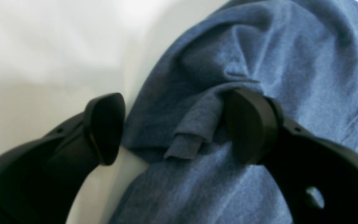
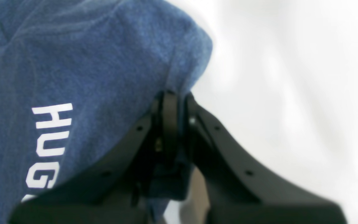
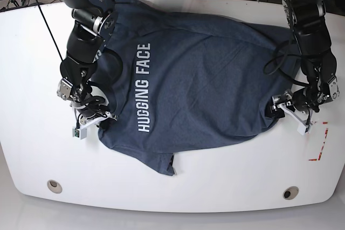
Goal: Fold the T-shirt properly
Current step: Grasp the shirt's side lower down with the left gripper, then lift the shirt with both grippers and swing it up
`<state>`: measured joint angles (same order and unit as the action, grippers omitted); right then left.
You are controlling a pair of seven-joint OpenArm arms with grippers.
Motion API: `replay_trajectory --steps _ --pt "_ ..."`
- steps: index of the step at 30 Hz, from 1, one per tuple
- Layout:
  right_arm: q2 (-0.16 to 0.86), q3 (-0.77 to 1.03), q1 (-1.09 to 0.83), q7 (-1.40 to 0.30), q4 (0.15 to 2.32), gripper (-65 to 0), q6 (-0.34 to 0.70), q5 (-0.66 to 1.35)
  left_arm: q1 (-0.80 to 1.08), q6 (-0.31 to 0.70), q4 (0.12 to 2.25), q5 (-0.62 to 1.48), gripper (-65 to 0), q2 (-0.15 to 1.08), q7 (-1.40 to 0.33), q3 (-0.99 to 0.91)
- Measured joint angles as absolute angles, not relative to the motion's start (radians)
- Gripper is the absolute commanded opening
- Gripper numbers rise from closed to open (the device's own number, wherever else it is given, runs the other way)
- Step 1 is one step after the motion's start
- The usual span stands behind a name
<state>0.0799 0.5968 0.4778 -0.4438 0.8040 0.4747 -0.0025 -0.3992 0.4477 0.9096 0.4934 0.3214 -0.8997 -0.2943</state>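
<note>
Base view: a white rounded table [image 3: 32,149] fills the frame, with cables on the floor along the top edge. The dark blue T-shirt [image 3: 205,84] lies spread across the table's middle, white lettering "HUGGING FACE" running vertically left of centre. The right gripper [image 3: 96,116] sits at the shirt's lower-left edge; the left gripper [image 3: 291,107] sits at its right edge. A red marking [image 3: 319,144] shows on the table at lower right. Bare tabletop lies open along the bottom and far left (two small round fittings near the front edge).

Left wrist view: the left gripper [image 1: 179,130] is released, jaws wide apart. One finger rests over white table at lower left, the other on the T-shirt [image 1: 291,62] at centre right, with a bunched fold of cloth between them. Open white surface fills the upper left.

Right wrist view: the right gripper [image 2: 177,102] is clenched on a fold of the T-shirt [image 2: 89,56], which rises at upper left with letters "HUG" visible. White table fills the right half.
</note>
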Motion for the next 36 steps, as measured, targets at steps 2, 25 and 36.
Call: replay_trajectory --steps 2,25,36 --pt "0.08 0.597 0.474 -0.437 0.804 -65.0 0.476 0.001 -0.399 0.463 0.91 0.493 -16.9 0.319 -0.9 -0.294" --pt "0.08 0.598 0.466 -0.434 0.817 -65.0 0.483 0.003 -0.379 0.453 0.906 0.49 -65.0 0.311 -0.904 -0.293" --pt "0.043 0.602 0.395 -0.687 1.097 -65.0 0.53 -0.04 -0.292 0.447 1.303 0.47 -65.0 0.354 -1.049 -0.292"
